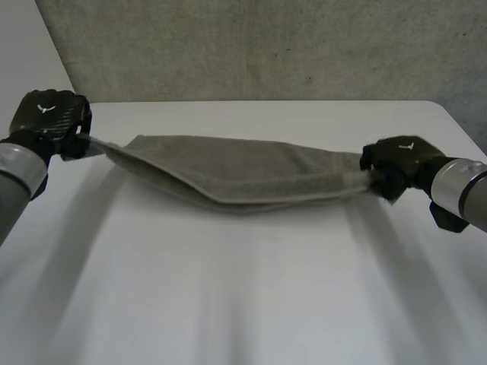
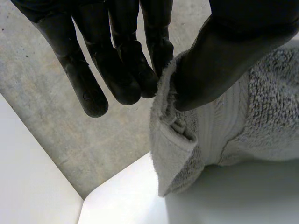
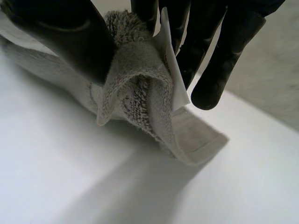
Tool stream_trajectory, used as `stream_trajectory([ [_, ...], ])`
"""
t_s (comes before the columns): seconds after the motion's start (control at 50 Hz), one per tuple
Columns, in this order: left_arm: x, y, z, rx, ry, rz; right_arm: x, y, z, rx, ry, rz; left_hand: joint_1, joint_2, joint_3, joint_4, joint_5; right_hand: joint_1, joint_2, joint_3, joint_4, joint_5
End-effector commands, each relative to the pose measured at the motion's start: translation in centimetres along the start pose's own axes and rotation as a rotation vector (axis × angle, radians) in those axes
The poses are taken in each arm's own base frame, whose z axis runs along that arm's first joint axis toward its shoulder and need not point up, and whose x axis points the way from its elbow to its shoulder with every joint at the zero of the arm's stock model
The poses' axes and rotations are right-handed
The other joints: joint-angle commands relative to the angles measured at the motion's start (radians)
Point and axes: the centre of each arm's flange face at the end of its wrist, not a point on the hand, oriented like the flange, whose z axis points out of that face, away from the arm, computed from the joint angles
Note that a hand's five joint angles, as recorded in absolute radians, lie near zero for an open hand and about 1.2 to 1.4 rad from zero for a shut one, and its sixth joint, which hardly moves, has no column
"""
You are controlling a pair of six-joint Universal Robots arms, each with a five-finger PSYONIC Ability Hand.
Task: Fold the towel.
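Left hand: the black left hand sits at about ten o'clock on the table. Its thumb is closed against the fingers with the towel's end pinched between them, and the fingertips past the pinch are nearly straight.
Right hand: the black right hand is over at three o'clock. Its thumb and fingers are clamped on the opposite end, where the cloth is bunched into a roll under the thumb.
Towel: the grey-beige terry towel with a flat woven band is slung between the two hands, lifted at both ends and already doubled lengthwise. Its belly sags toward six o'clock. I cannot tell whether the middle rests on the tabletop, though by the right hand a loose banded corner hangs above it.
Long axis: it runs from nine to three o'clock, straight from one hand to the other, so each hand has its own end and neither is nearer.
Coming move: I would judge it turns on that axis — either lay the strip flat, or carry one end across to meet the other.
Risk: the right hand's bunched end looks likely to come down crooked.
Around: a white table with rounded corners, bare at six o'clock, and a grey speckled wall beyond twelve — nothing stands in the way.
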Motion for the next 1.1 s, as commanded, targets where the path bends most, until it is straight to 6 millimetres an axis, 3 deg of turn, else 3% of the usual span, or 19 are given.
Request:
stream_trajectory([
  [0.02, -1.3, -0.6, -3.6, -0.034, 0.012, -0.012, -1.9, 0.5, -3.1, -0.179, -0.164, -0.049, 0.103, 0.040, 0.045, 0.036, 0.092, 0.061, 0.056, 0.048, 0.049, 0.052],
  [0.18, -4.0, -0.2, -6.4, -0.050, 0.016, -0.032, -0.2, -0.3, -6.8, -0.207, -0.154, -0.102, 0.103, 0.040, 0.045, 0.036, 0.092, 0.061, 0.056, 0.048, 0.049, 0.052],
  [0.32, -4.7, 0.5, -6.3, -0.053, 0.051, -0.059, 1.0, -1.0, -6.7, -0.155, -0.156, -0.089, 0.103, 0.040, 0.045, 0.036, 0.092, 0.061, 0.056, 0.048, 0.049, 0.052],
  [0.36, -4.6, 2.0, -5.1, -0.091, 0.077, -0.113, 1.6, 0.0, -5.0, -0.174, -0.164, -0.046, 0.103, 0.040, 0.045, 0.036, 0.092, 0.061, 0.056, 0.048, 0.049, 0.052],
  [0.48, -3.1, 3.9, -2.0, -0.120, 0.153, -0.167, 2.0, 1.4, -1.6, -0.212, -0.156, 0.018, 0.103, 0.040, 0.045, 0.036, 0.092, 0.061, 0.056, 0.048, 0.049, 0.052],
  [0.52, -2.4, 5.4, 0.4, -0.147, 0.168, -0.174, 1.7, 1.9, -0.5, -0.229, -0.156, 0.022, 0.103, 0.040, 0.045, 0.036, 0.092, 0.061, 0.056, 0.048, 0.049, 0.052],
  [0.54, -2.3, 6.2, 1.6, -0.161, 0.163, -0.176, 1.2, 2.3, 0.9, -0.242, -0.151, 0.013, 0.103, 0.040, 0.045, 0.036, 0.092, 0.061, 0.056, 0.048, 0.049, 0.052],
  [0.56, -2.3, 6.2, 1.6, -0.162, 0.163, -0.176, 1.1, 2.9, 2.3, -0.249, -0.138, 0.014, 0.103, 0.040, 0.045, 0.036, 0.092, 0.061, 0.056, 0.048, 0.049, 0.052],
  [0.64, -2.8, 8.6, 4.7, -0.187, 0.113, -0.173, 1.5, 3.5, 4.3, -0.233, -0.114, 0.050, 0.103, 0.040, 0.045, 0.036, 0.092, 0.061, 0.056, 0.048, 0.049, 0.052],
  [0.76, -2.3, 10.2, 7.9, -0.181, 0.093, -0.158, 2.0, 3.8, 7.2, -0.157, -0.075, 0.118, 0.103, 0.040, 0.045, 0.036, 0.092, 0.061, 0.056, 0.048, 0.049, 0.052],
  [0.92, -1.8, 11.3, 9.9, -0.163, 0.096, -0.149, 2.3, 4.5, 10.1, -0.119, -0.004, 0.141, 0.103, 0.040, 0.045, 0.036, 0.092, 0.061, 0.056, 0.048, 0.049, 0.052],
  [1.1, -0.5, 12.4, 10.6, -0.165, 0.114, -0.145, 2.8, 5.2, 11.4, -0.092, 0.106, 0.110, 0.103, 0.040, 0.045, 0.036, 0.092, 0.061, 0.056, 0.048, 0.049, 0.052],
])
